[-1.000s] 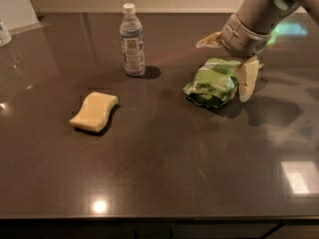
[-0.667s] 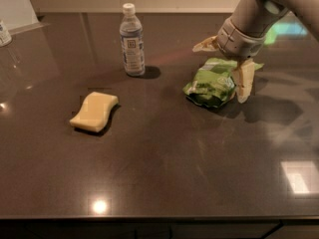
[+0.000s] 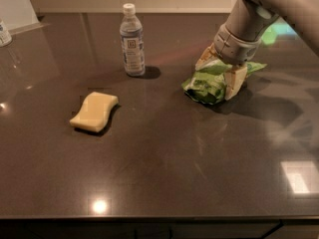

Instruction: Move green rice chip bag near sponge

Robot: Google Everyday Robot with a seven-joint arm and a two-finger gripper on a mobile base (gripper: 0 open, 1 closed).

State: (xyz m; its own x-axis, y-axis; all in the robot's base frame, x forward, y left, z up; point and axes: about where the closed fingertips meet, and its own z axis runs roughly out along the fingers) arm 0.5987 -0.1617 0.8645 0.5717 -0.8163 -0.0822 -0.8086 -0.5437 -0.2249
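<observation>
The green rice chip bag (image 3: 207,86) lies crumpled on the dark table at the right. My gripper (image 3: 219,72) reaches down onto it from the upper right, with its tan fingers (image 3: 235,82) pressed against both sides of the bag and the bag bunched between them. The bag still rests on the table. The pale yellow sponge (image 3: 94,111) lies at the left of the table, well apart from the bag and the gripper.
A clear water bottle (image 3: 132,41) with a white cap stands upright at the back, between sponge and bag. The dark glossy table (image 3: 169,163) runs to a front edge near the bottom. A white object (image 3: 4,33) sits at the far left edge.
My gripper has come down onto the bag and its fingers have drawn closer together around it. The bag looks more bunched. The sponge and bottle have not moved.
</observation>
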